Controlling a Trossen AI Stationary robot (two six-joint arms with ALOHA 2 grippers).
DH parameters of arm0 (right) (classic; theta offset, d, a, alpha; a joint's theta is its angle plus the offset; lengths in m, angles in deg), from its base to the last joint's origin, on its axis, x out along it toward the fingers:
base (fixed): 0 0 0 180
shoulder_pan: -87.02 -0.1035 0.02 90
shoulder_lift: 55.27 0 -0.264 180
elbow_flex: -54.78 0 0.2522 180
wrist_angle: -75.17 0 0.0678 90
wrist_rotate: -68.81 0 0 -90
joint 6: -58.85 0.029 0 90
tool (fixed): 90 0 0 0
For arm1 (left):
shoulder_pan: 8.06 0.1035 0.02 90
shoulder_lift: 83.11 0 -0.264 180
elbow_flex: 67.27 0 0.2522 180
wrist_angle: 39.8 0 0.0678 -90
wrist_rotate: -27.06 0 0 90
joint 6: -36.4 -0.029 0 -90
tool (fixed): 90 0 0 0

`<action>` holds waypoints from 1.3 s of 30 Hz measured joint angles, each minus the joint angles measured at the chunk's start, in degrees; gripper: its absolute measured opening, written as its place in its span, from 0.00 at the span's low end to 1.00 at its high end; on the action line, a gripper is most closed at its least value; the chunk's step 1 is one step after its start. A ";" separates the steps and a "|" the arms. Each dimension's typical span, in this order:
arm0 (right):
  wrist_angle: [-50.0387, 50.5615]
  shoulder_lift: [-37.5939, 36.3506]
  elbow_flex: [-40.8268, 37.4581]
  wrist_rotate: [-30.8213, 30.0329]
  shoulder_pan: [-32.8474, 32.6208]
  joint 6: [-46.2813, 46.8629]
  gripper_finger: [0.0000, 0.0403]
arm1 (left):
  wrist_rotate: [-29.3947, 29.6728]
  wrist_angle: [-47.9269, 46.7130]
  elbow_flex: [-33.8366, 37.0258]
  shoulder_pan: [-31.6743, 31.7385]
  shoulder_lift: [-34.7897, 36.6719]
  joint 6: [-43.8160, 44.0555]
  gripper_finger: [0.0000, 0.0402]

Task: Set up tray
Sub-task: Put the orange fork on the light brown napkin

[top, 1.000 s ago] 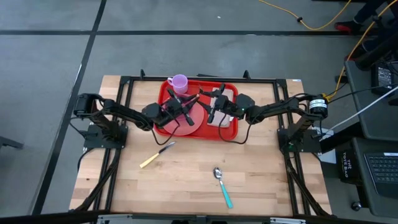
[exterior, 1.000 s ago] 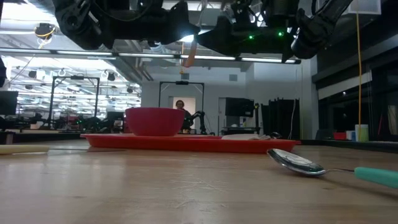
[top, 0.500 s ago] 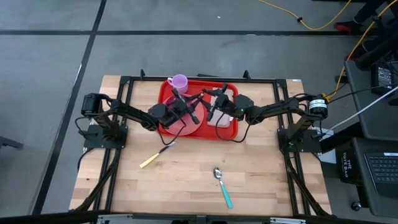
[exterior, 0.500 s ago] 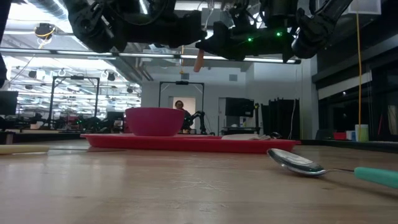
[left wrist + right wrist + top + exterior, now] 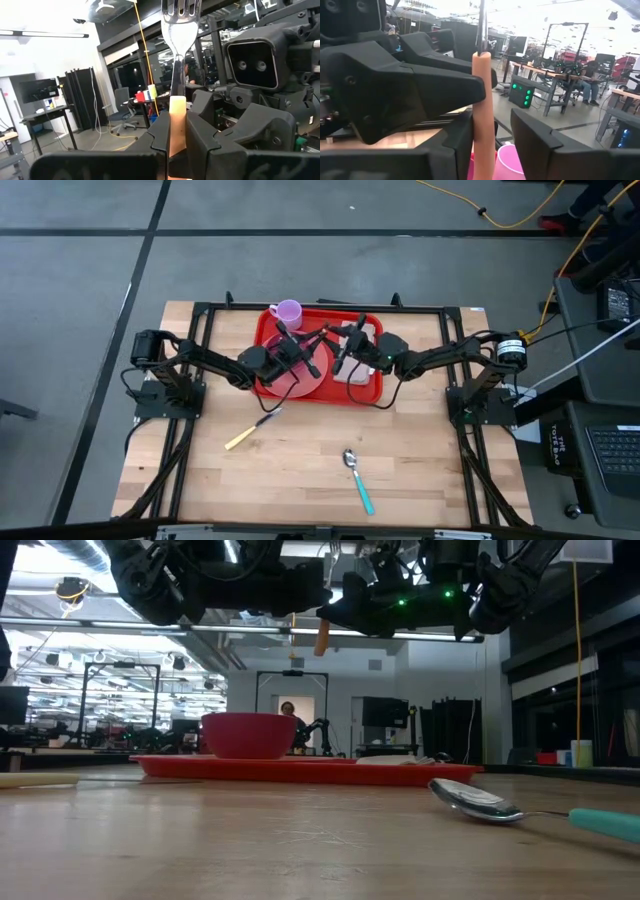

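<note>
The left gripper (image 5: 175, 140) pinches a fork (image 5: 177, 75) by its orange handle above the tray (image 5: 372, 390) — stiff, light, probably slippery — while the right gripper (image 5: 492, 145) brackets that handle, jaws still apart.

The wooden table (image 5: 300, 460) carries the red tray (image 5: 372, 393) at its far middle, a yellow-handled knife (image 5: 251, 429) nearer left, and a teal-handled spoon (image 5: 358, 479) nearer right, well apart.

red tray (image 5: 372, 385), pink cup (image 5: 289, 312), orange-handled fork (image 5: 178, 120).
</note>
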 joint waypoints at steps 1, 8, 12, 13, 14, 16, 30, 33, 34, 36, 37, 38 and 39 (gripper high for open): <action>0.00 0.02 0.00 0.10 -0.04 0.00 0.32 | 0.00 0.00 0.00 0.00 0.00 0.01 0.06; 0.04 0.02 -0.04 1.69 -0.15 0.48 0.16 | -0.02 -0.55 0.00 -0.04 0.07 0.02 0.06; -0.45 -0.02 -0.04 1.01 0.10 1.99 0.11 | -0.71 -1.38 0.00 -0.35 0.07 0.03 0.08; -0.35 -0.03 -0.04 1.13 0.03 2.35 0.11 | -0.62 -1.22 0.00 -0.30 0.07 0.04 0.08; -0.26 -0.04 -0.04 1.38 -0.05 2.93 0.11 | -0.50 -1.12 0.00 -0.26 0.07 0.02 0.08; -0.24 -0.02 -0.04 1.50 -0.05 3.64 0.11 | -0.40 -1.24 0.00 -0.26 0.07 0.02 0.08; 2.10 -0.61 -0.04 2.86 -0.07 4.01 0.11 | 7.90 -2.40 0.06 -5.72 2.75 -11.61 0.13; 3.56 -1.78 -0.04 2.86 -0.05 3.91 0.11 | 13.35 -3.57 1.30 -7.40 4.79 -15.30 0.16; 4.53 -2.28 -0.04 2.85 0.00 3.89 0.11 | 13.32 -4.60 2.16 -7.74 5.75 -16.20 0.16; 6.78 -3.17 -0.04 2.83 0.02 3.41 0.11 | 12.80 -7.91 3.80 -8.29 7.74 -16.28 0.17; 8.39 -3.88 -0.04 2.83 0.08 3.36 0.11 | 11.83 -9.76 4.57 -8.36 8.86 -14.95 0.16; 9.65 -4.53 -0.07 2.80 0.11 3.28 0.11 | 11.05 -11.74 5.53 -8.36 10.20 -12.98 0.16; 10.30 -5.15 -0.04 2.80 0.14 3.28 0.11 | 9.96 -13.95 6.46 -8.13 11.70 -10.68 0.15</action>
